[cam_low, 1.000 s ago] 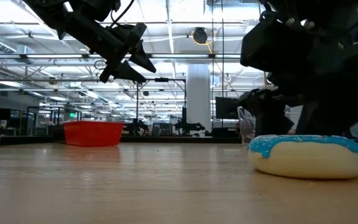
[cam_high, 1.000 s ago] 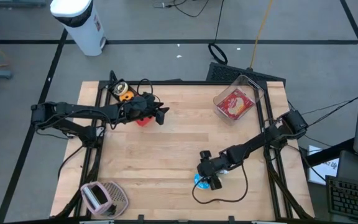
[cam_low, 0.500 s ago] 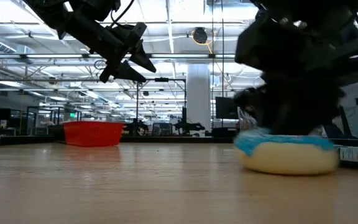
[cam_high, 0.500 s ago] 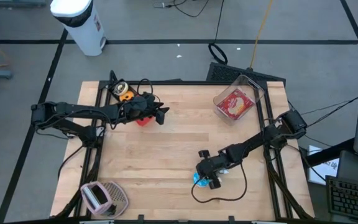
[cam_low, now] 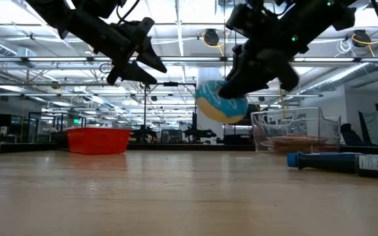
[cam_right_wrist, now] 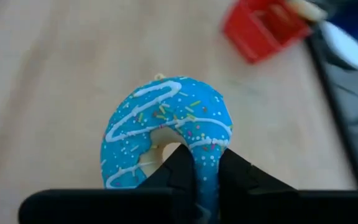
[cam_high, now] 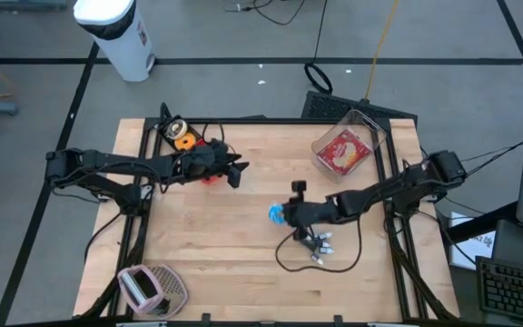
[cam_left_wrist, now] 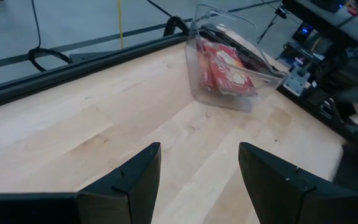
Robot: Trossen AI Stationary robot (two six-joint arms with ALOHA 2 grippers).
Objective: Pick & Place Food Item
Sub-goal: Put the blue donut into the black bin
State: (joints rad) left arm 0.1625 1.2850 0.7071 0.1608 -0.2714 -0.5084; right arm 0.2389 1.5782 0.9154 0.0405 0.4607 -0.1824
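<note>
Donut [cam_right_wrist: 166, 134] clamped in right tool [cam_right_wrist: 197, 171], clear of table [cam_high: 243, 263], left tool [cam_left_wrist: 197, 177] apart

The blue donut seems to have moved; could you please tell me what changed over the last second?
The right end effector closed on the blue donut, lifted it off the table and carried it toward the centre. The left end effector stayed open above the red bowl; the clear container stayed put.

Clear plastic bin [cam_high: 350, 145] holding a red packet [cam_high: 341, 153], pink mesh basket [cam_high: 152, 289], white cylinder [cam_high: 116, 34] on floor
</note>
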